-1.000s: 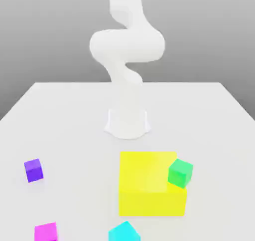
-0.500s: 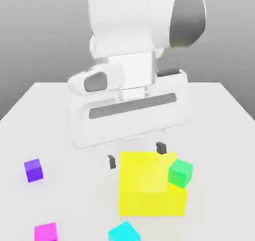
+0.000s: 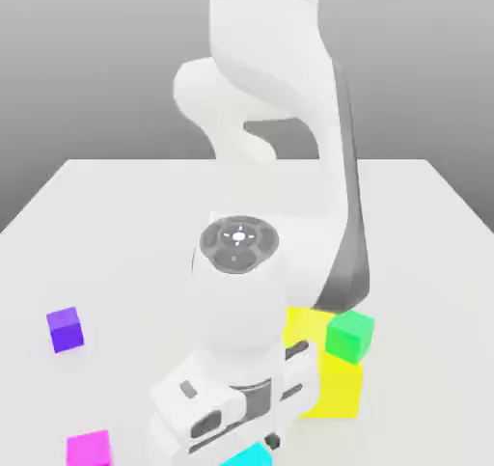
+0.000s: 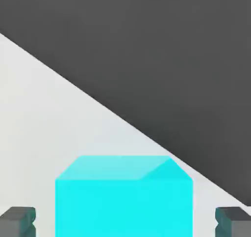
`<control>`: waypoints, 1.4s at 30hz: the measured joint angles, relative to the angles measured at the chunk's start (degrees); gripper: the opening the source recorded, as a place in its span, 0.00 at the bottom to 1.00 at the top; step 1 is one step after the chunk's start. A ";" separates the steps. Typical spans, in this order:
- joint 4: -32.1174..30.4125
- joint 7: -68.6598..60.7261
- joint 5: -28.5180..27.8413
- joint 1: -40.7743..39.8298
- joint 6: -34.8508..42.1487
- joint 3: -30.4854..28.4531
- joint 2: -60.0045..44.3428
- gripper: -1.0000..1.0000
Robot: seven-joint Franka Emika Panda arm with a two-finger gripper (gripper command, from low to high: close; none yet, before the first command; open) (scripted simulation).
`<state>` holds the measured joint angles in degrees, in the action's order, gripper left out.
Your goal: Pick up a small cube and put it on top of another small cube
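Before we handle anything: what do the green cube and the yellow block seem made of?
Green cube: perhaps smooth plastic, matte; flat, even colour without grain.

Yellow block: possibly painted or plastic, matte; plain unmarked faces leave it open.

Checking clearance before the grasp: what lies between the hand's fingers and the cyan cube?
Nothing: in the hand view, a bare strip of pale tabletop shows between the cyan cube and each finger of the hand.
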<state>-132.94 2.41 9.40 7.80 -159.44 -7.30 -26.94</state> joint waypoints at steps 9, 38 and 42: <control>-2.15 1.86 -2.46 1.58 6.52 -1.45 8.57 0.00; -21.55 7.87 -9.26 10.97 11.68 7.56 33.65 1.00; -19.77 7.88 -9.27 11.01 20.11 7.51 40.33 1.00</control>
